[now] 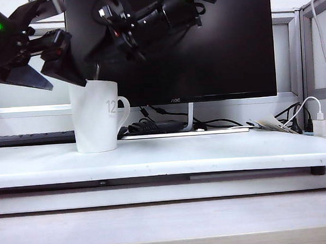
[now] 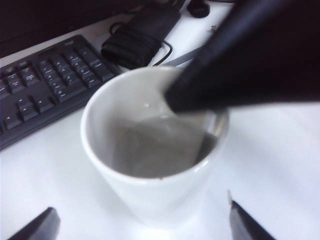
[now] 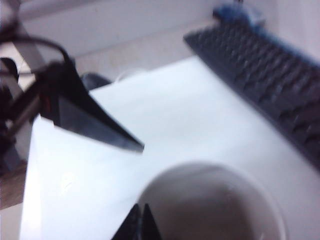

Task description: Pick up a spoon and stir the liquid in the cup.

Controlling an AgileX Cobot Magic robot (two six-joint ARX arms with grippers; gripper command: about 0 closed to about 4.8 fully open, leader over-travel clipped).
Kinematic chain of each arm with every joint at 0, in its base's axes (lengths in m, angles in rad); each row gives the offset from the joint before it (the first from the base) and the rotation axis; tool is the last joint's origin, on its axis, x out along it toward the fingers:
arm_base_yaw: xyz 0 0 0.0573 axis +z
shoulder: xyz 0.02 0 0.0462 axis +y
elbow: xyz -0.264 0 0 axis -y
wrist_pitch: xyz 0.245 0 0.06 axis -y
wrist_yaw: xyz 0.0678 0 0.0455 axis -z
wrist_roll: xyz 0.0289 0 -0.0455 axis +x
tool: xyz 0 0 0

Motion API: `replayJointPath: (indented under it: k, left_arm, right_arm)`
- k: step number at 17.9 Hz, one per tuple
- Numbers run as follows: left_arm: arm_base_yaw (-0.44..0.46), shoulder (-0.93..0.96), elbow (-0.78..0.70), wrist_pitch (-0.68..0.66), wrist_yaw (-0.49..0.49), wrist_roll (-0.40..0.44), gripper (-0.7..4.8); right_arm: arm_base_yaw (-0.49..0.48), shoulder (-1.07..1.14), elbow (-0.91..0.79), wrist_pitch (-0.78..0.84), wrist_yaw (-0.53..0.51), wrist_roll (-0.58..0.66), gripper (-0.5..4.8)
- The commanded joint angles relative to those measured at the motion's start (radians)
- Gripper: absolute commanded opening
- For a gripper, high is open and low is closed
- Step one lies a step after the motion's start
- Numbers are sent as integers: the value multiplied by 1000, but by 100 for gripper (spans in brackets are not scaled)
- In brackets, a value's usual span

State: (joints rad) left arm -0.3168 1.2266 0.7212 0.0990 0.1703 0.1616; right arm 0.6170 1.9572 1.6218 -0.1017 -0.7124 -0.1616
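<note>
Spoon [image 1: 97, 71]: thin grey handle poking out of the cup [image 1: 96, 117], standing near-upright, bowl hidden inside. Handle top runs into the right gripper [image 3: 140, 223], which sits directly over the cup mouth with jaws pinched together on it. Cup stands on the tabletop [image 1: 208, 152] toward its left end, handle facing right. Left gripper [image 2: 140, 220] hovers just beside the cup's left side, fingers spread wide, holding nothing. Keyboard [image 2: 45, 85] behind the cup, monitor [image 1: 202, 43] at the back edge.
</note>
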Motion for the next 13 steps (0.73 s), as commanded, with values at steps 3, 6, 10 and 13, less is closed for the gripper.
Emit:
replayJointPath:
  k: [3,6,10,13]
  left_arm:
    - [0,-19,3,-23,-1,19,479]
    - [0,-28,3,-26,11,19,479]
    - [0,-28,2,-40,14,19,479]
    - [0,-28,2,-40,14,19,479]
  right_arm:
    - [-21,-4,5,-34,118,3,-5]
    - [-27,-4,5,90,129,10,-5]
    - [-21,-4,12,237,-8,117,-5]
    - [-21,-4,30,158,-56,116,-5]
